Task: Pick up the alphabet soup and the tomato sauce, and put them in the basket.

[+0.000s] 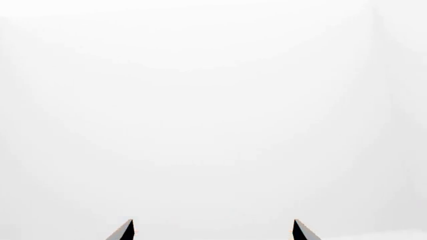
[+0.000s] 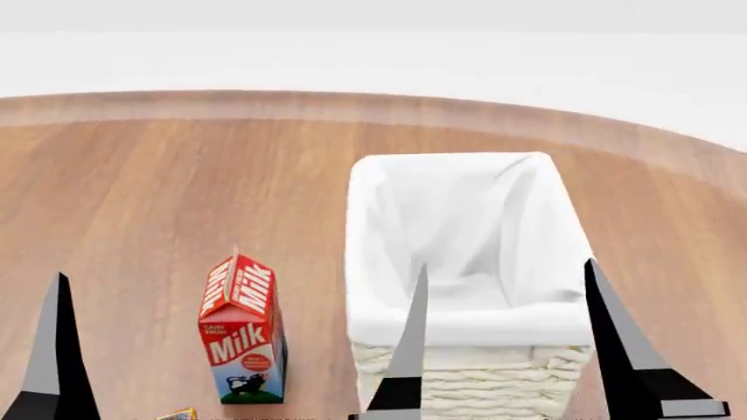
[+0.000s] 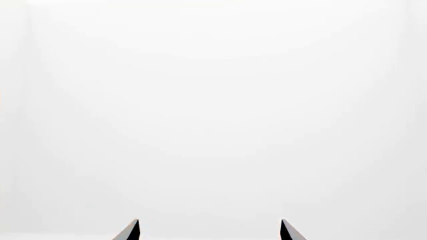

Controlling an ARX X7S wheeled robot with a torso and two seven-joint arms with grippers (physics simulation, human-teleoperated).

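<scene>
The basket point(image 2: 491, 325) is cream woven wicker with a white cloth liner, and it stands on the wooden table right of centre. Nothing shows inside it. The alphabet soup and the tomato sauce are out of view. In the head view my right gripper point(image 2: 508, 289) is open, its two dark fingers standing up in front of the basket's near end. One finger point(image 2: 52, 350) of my left gripper rises at the far left. Both wrist views show only blank white beyond the spread tips of the left gripper point(image 1: 213, 225) and the right gripper point(image 3: 208, 225).
A red, white and blue milk carton point(image 2: 241, 337) stands upright left of the basket. A small yellow-orange corner of something point(image 2: 178, 413) pokes in at the lower edge. The round wooden table point(image 2: 175, 192) reaches far back to its curved edge.
</scene>
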